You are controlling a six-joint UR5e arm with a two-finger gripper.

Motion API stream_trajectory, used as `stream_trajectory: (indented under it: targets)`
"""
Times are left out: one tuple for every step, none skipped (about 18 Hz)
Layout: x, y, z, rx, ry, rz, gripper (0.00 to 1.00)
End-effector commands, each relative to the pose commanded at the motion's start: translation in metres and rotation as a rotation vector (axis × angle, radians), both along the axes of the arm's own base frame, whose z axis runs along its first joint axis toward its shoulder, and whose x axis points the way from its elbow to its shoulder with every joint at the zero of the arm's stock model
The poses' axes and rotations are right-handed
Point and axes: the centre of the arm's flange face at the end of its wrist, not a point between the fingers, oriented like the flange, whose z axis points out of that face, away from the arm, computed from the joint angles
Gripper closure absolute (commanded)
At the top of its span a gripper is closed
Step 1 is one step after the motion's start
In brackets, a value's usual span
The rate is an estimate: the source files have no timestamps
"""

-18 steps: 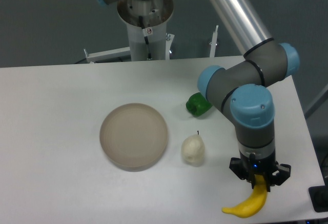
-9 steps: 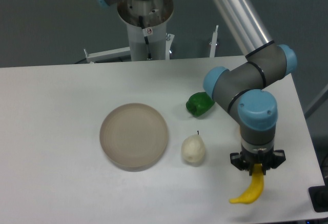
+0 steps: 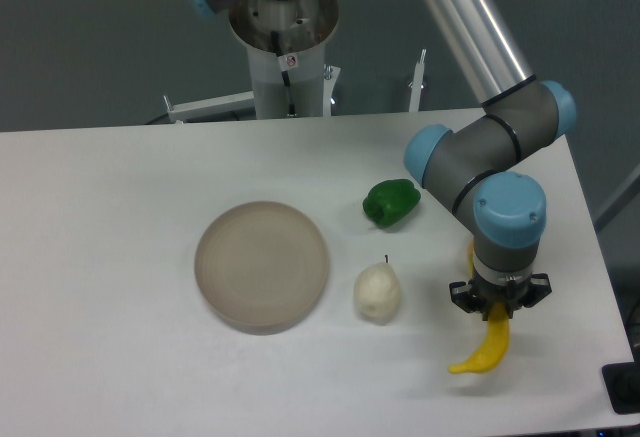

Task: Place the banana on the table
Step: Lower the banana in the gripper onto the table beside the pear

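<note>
The yellow curved banana (image 3: 486, 349) hangs at the front right of the white table (image 3: 110, 207), its lower tip pointing left and low over the surface. I cannot tell whether it touches the tabletop. My gripper (image 3: 498, 309) points straight down and is shut on the banana's upper part. A sliver of yellow shows left of the wrist. The fingers are plainly visible below the blue-capped wrist.
A round beige plate (image 3: 262, 265) sits mid-table. A pale pear (image 3: 377, 292) stands just right of it, left of the gripper. A green pepper (image 3: 391, 202) lies behind the pear beside the arm's elbow. The table's right and front edges are close to the banana.
The gripper has shifted back from the front edge with the banana in it. The banana has swung from a flatter lie to hanging more steeply.
</note>
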Motion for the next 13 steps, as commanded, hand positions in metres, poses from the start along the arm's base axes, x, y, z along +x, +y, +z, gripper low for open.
stream_trajectory:
  targets:
    - [0.002, 0.001, -0.002, 0.003, -0.004, 0.018, 0.64]
    - [0.003, 0.001, -0.003, 0.008, -0.009, 0.041, 0.64]
    - [0.004, 0.001, -0.007, 0.008, -0.015, 0.058, 0.64]
    - [0.005, 0.003, -0.010, 0.011, -0.021, 0.063, 0.64]
    - [0.005, 0.003, -0.011, 0.013, -0.023, 0.073, 0.64]
    - [0.006, 0.004, -0.012, 0.015, -0.024, 0.078, 0.64]
    - [0.006, 0.004, -0.012, 0.014, -0.023, 0.080, 0.64]
    - [0.006, 0.003, -0.014, 0.004, -0.020, 0.078, 0.64]
    - [0.008, 0.002, -0.022, -0.006, -0.024, 0.060, 0.64]
    - [0.009, 0.001, -0.024, -0.008, -0.025, 0.040, 0.64]
    - [0.009, 0.000, -0.025, -0.012, -0.026, 0.019, 0.64]
    - [0.010, 0.000, -0.027, -0.016, -0.030, 0.008, 0.64]
    - [0.011, 0.001, -0.029, -0.019, -0.028, 0.006, 0.64]
